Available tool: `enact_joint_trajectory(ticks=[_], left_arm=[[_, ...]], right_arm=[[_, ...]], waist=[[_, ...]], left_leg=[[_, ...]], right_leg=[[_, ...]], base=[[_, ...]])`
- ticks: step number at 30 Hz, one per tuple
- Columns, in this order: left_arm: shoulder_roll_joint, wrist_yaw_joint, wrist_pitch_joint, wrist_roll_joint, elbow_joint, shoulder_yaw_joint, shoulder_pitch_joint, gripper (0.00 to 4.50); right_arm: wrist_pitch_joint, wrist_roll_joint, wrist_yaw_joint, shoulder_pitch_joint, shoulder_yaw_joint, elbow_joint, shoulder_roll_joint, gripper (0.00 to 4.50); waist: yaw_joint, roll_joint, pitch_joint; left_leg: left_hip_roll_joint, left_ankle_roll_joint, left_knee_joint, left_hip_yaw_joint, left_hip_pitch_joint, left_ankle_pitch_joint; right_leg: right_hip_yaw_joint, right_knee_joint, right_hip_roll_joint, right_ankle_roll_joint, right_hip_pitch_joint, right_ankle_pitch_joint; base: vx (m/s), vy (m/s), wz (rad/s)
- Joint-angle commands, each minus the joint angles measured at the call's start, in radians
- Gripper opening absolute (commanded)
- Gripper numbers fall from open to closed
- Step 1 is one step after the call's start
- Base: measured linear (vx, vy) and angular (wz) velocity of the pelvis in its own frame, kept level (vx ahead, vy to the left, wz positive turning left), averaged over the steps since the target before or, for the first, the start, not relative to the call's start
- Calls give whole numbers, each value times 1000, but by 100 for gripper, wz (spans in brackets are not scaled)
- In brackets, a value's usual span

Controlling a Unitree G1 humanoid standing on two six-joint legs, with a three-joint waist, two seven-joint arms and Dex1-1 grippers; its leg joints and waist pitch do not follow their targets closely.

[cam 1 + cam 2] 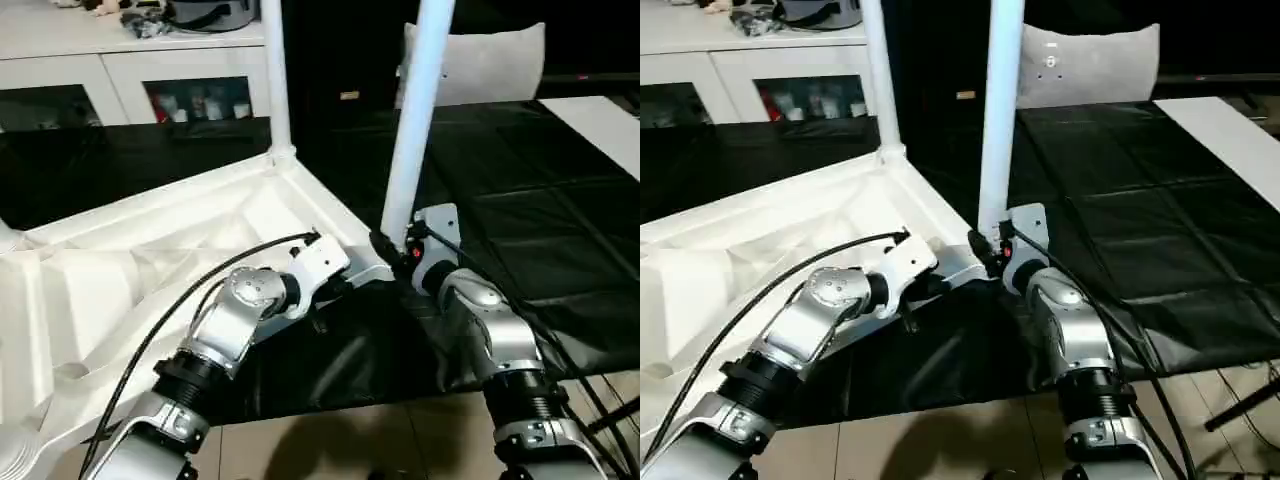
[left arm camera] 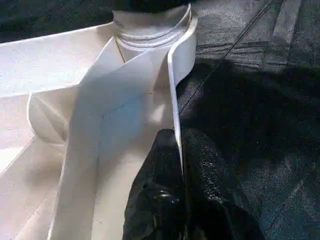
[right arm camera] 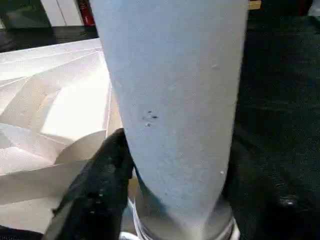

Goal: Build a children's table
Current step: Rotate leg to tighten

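The white table top (image 1: 150, 240) lies upside down on the black-covered surface, ribbed underside facing up. Two white legs stand upright in its corner sockets: a far leg (image 1: 275, 80) and a near leg (image 1: 420, 100). My left gripper (image 2: 177, 137) is shut on the top's thin side rim (image 2: 175, 75), a little way from the near corner socket (image 2: 150, 35). My right gripper (image 3: 175, 165) sits at the foot of the near leg (image 3: 170, 100), with a black finger (image 3: 100, 190) pressed against the leg's side just above the socket.
A white cabinet with glass doors (image 1: 120, 80) stands behind the work surface. A pale cushion-like object (image 1: 490, 60) and a white board (image 1: 600, 120) lie at the far right. The black cover (image 1: 520, 220) ends at the front edge, with floor (image 1: 380, 440) below.
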Motion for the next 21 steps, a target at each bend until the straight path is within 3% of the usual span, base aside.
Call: enact_joint_trajectory(ticks=[1,3,4,5,7,9,13,17,19,21], left_arm=[[-10,-27,-39,0,-31,-47,-31,0],[10,-32,-55,2,-17,-32,-31,0],[23,-41,-66,-1,-11,-24,-29,0],[50,-63,-96,-6,-2,-17,-26,0],[60,-72,-110,-6,2,-16,-25,0],[98,-112,-148,-18,21,-9,-24,0],[166,-235,-233,-47,29,-19,-12,0],[228,-379,-346,-79,19,-51,7,0],[242,-407,-354,-82,14,-60,10,0],[268,-469,-397,-88,16,-82,10,0]], right_arm=[[-14,7,62,19,62,36,10,310],[-39,18,107,29,56,24,-19,321],[-48,26,149,41,55,4,-43,328],[-57,37,219,59,58,-28,-81,333],[-59,41,244,66,60,-39,-94,353],[-72,45,351,94,80,-93,-176,368],[-117,60,512,113,89,-134,-295,368],[-139,76,644,117,107,-149,-370,368],[-140,80,674,116,114,-150,-385,368],[-125,94,757,110,141,-153,-421,368]], waist=[[6,1,-62],[10,1,-62],[11,6,-61],[13,2,-62],[19,4,-63],[24,1,-61],[26,-1,-58],[31,-3,-59],[34,-2,-59],[48,-1,-59]], left_leg=[[3,70,-68,13,-20,-189],[3,76,-68,13,-22,-185],[3,77,-68,13,-21,-186],[3,81,-68,13,-21,-184],[5,91,-68,12,-21,-176],[5,94,-67,15,-20,-184],[4,97,-68,14,-19,-212],[8,100,-68,13,-18,-206],[11,104,-69,13,-19,-195],[14,101,-68,16,-16,-189]], right_leg=[[40,-77,-45,-122,65,-370],[40,-74,-45,-132,67,-355],[41,-73,-44,-135,66,-354],[41,-74,-43,-132,69,-347],[43,-71,-45,-140,69,-332],[44,-71,-44,-138,68,-341],[42,-78,-45,-119,67,-407],[43,-76,-46,-127,65,-406],[46,-71,-47,-136,65,-384],[47,-67,-46,-157,64,-359]], base=[[0,0,0],[0,0,0],[0,0,0],[0,0,0],[0,0,0],[0,0,0],[0,0,0],[0,0,0],[0,0,0],[0,0,0]])
